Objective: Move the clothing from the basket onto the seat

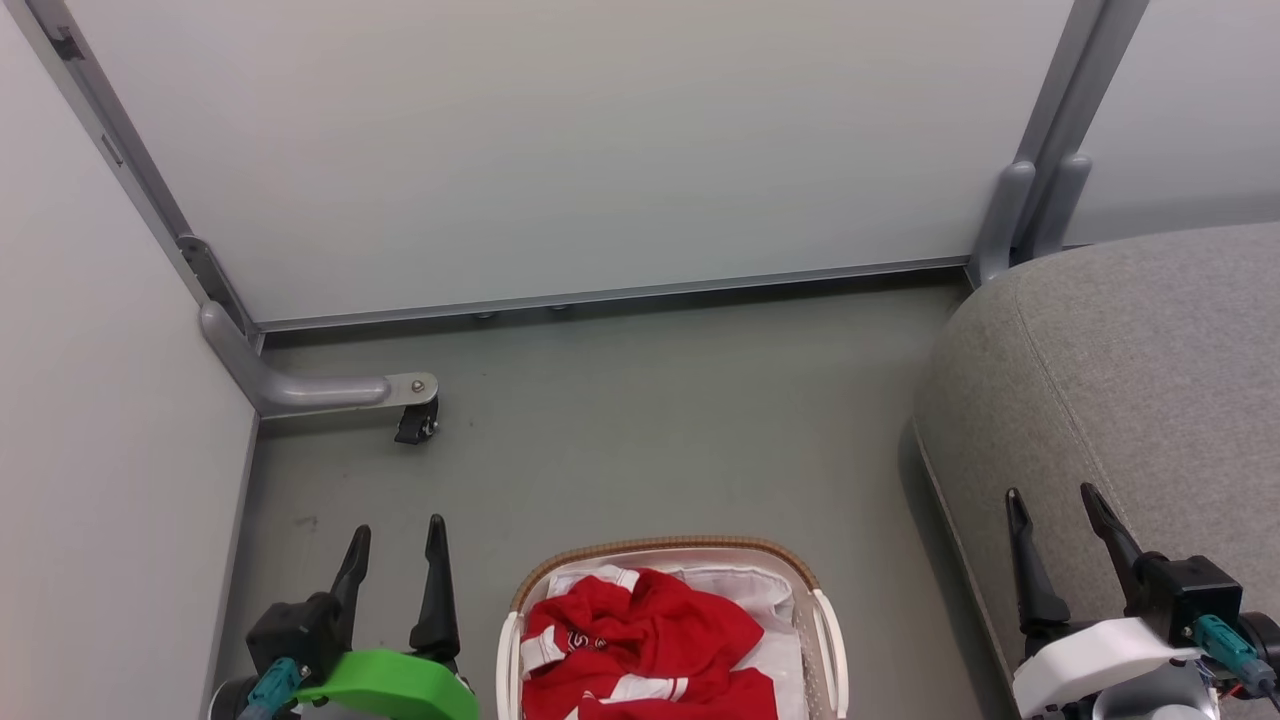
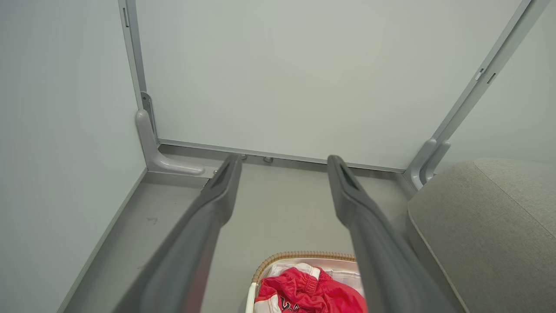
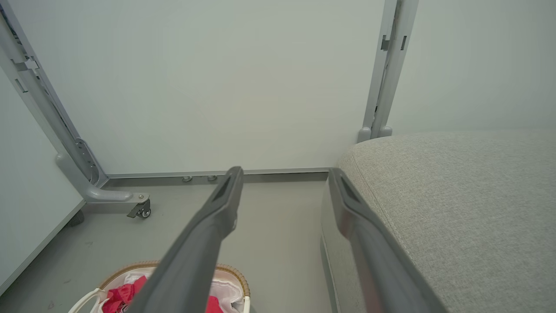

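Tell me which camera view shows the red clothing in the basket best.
The head view: the clothing lies piled in the basket, white trim visible, cut only by the bottom edge. The left wrist view catches a smaller part; in the right wrist view a finger of the right gripper hides most of it.

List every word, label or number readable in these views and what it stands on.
White lettering on the red clothing: too small and crumpled to read.
Dark lettering on the same clothing, left wrist view: blurred, cut off by the edge.
Basket, seat: no text seen.
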Controlling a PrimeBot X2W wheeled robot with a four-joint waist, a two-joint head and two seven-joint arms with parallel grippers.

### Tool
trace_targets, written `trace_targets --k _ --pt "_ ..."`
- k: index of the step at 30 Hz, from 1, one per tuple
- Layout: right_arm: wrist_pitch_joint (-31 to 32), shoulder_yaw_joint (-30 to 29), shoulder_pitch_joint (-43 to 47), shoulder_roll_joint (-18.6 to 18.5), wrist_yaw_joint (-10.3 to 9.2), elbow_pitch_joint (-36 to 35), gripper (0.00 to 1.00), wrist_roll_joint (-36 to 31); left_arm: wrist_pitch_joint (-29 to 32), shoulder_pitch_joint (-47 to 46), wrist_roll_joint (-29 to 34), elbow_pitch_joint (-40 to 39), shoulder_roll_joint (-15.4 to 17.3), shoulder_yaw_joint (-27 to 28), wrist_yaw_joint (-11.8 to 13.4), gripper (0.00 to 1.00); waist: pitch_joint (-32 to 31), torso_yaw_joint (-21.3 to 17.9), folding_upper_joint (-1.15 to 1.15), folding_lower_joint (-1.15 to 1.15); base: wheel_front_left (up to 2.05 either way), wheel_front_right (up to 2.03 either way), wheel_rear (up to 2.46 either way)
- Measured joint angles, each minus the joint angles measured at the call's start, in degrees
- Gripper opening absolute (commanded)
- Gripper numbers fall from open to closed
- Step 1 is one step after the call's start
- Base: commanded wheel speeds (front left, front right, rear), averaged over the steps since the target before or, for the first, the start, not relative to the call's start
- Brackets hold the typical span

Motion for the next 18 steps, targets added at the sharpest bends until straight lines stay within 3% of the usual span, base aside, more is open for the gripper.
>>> trace_targets --k 11,18 --pt "-0.01 0.14 -0.39 0.0 0.01 -0.96 1.0 -0.12 -0.01 -0.64 0.38 -0.32 0.01 -1.21 0.07 1.0 1.52 -0.42 0.0 0.0 0.0 0.0 0.0" --pt "-0.01 0.48 -5.31 -0.02 0.01 -2.83 1.0 -1.16 -0.01 -7.13 1.19 0.07 0.04 -4.45 -0.41 1.0 6.27 -1.28 0.0 0.0 0.0 0.0 0.0"
